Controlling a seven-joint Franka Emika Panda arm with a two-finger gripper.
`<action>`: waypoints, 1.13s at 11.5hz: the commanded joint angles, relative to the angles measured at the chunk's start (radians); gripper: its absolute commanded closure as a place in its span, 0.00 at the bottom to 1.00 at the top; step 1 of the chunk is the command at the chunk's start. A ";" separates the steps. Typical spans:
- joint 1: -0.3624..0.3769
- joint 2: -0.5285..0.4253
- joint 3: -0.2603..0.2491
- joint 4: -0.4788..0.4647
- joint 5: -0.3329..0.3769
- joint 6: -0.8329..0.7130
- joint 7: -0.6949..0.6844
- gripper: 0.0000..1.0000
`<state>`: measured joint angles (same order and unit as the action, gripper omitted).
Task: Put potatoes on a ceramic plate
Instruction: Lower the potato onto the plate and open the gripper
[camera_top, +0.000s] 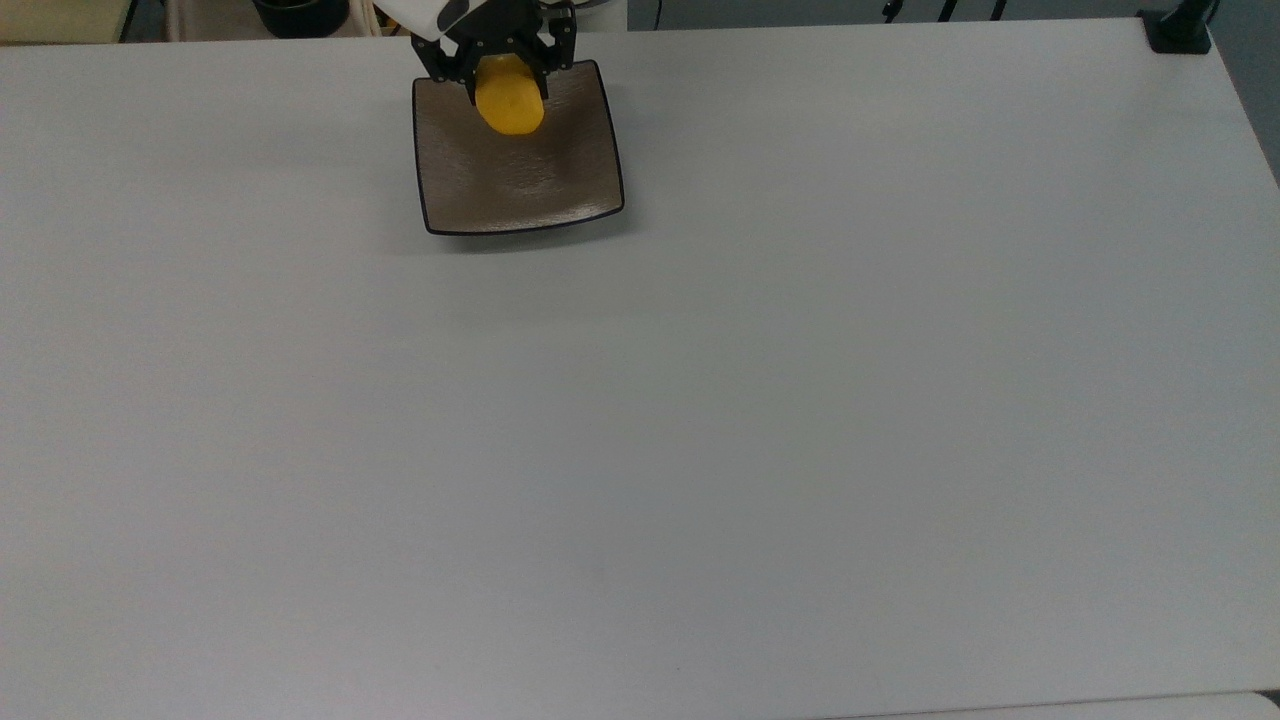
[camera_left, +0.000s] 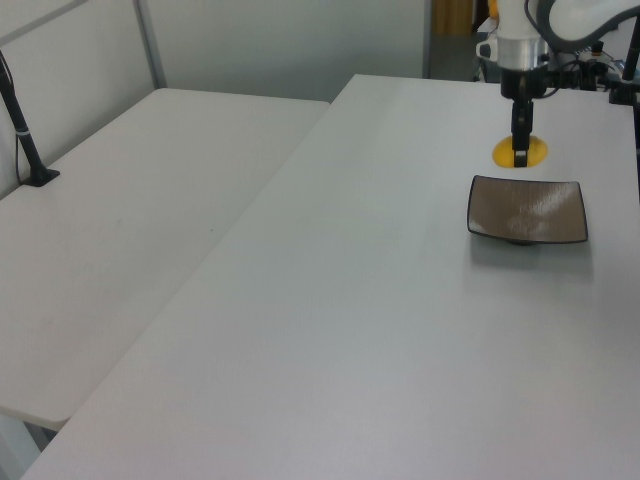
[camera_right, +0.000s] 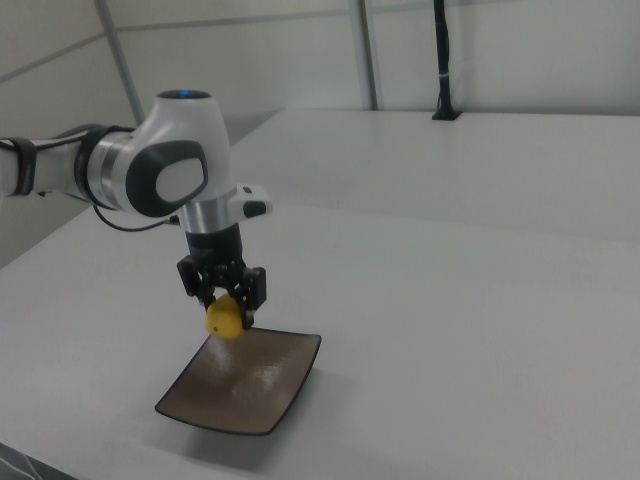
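The yellow egg-shaped potato (camera_top: 509, 97) hangs in the air, held between the black fingers of my gripper (camera_top: 508, 70), which is shut on it. It hovers over the far part of the square brown ceramic plate (camera_top: 530, 175) with its thin black rim. In the right view the potato (camera_right: 225, 318) is clearly above the plate (camera_right: 240, 385), under the gripper (camera_right: 224, 300). The left view has the potato (camera_left: 520, 151) above and behind the plate (camera_left: 527, 209), with the gripper (camera_left: 519, 148) coming down from the white arm.
The plate rests on a wide white table (camera_top: 700, 420). A second white table (camera_left: 130, 220) adjoins it on the left view's left, with a black post (camera_left: 25, 140) clamped to it. Another black clamp (camera_top: 1178, 30) sits at the top view's far right corner.
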<state>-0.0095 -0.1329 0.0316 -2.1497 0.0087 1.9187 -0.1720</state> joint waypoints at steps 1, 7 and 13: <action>0.011 -0.021 -0.002 -0.134 -0.012 0.127 0.023 0.91; 0.011 0.012 -0.002 -0.258 -0.021 0.325 0.023 0.85; 0.008 0.019 -0.002 -0.277 -0.056 0.350 0.025 0.00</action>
<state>-0.0093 -0.1027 0.0316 -2.4183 -0.0294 2.2494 -0.1713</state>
